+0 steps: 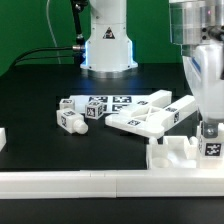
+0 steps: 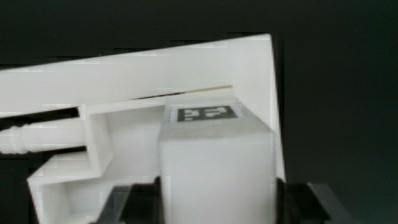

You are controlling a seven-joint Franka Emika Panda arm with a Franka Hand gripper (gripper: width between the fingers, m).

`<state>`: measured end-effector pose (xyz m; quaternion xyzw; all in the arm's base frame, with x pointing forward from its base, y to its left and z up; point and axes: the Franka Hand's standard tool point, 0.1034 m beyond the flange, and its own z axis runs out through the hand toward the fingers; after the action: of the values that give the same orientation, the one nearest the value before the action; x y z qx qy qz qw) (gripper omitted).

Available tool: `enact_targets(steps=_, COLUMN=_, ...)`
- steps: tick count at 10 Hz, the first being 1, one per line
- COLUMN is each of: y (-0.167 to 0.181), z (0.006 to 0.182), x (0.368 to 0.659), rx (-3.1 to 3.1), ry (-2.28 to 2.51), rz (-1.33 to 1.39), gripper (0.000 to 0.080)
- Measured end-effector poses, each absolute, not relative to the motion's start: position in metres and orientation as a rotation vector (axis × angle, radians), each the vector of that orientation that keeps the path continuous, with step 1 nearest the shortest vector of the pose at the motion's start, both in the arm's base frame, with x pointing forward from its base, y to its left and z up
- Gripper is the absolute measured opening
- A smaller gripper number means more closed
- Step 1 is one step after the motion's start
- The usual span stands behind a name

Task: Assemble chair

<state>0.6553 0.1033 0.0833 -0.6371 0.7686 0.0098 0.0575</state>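
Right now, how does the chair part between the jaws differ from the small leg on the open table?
The chair part stands between the jaws, against the white rail; the small leg lies free, away from the rail. The chair part is bigger; the small leg is short. Both are white and tagged.

chair parts (image 1: pixel 150 112) white | marker tags (image 1: pixel 97 110) black-and-white squares | table (image 1: pixel 40 90) black | rail (image 1: pixel 80 183) white | backdrop (image 1: pixel 30 25) green

White arm (image 1: pixel 197 60) on a white base (image 1: pixel 106 42) with a blue glow; black cables (image 1: pixel 40 52); dark-fingered end effector (image 1: pixel 211 135)
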Motion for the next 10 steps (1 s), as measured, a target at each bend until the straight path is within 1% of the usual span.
enact_targets(steps=3, y=0.100, z=0.084, x=0.654, rx=-1.848, ry=2.404, rz=0.029, gripper=0.0284)
enact_targets(steps=4, y=0.100, z=0.083, x=0.654, rx=-1.850, ry=2.403, rz=0.029, gripper=0.0360)
enact_targets(steps=5, y=0.100, z=0.084, x=0.654, rx=-1.858, ry=2.394, rz=0.026, gripper=0.0360)
enact_targets(steps=6, y=0.095, z=0.088, x=0.650, rx=-1.924, ry=2.335, rz=0.014, gripper=0.0543)
enact_targets(steps=7, y=0.082, z=0.098, x=0.644, rx=-1.985, ry=2.277, rz=-0.003, gripper=0.0616)
enact_targets(steps=8, y=0.069, z=0.103, x=0.639, rx=-2.006, ry=2.249, rz=-0.027, gripper=0.0616)
enact_targets(steps=9, y=0.065, z=0.101, x=0.637, rx=-2.011, ry=2.245, rz=-0.037, gripper=0.0643)
enact_targets(steps=10, y=0.067, z=0.099, x=0.636, rx=-2.018, ry=2.242, rz=-0.035, gripper=0.0648)
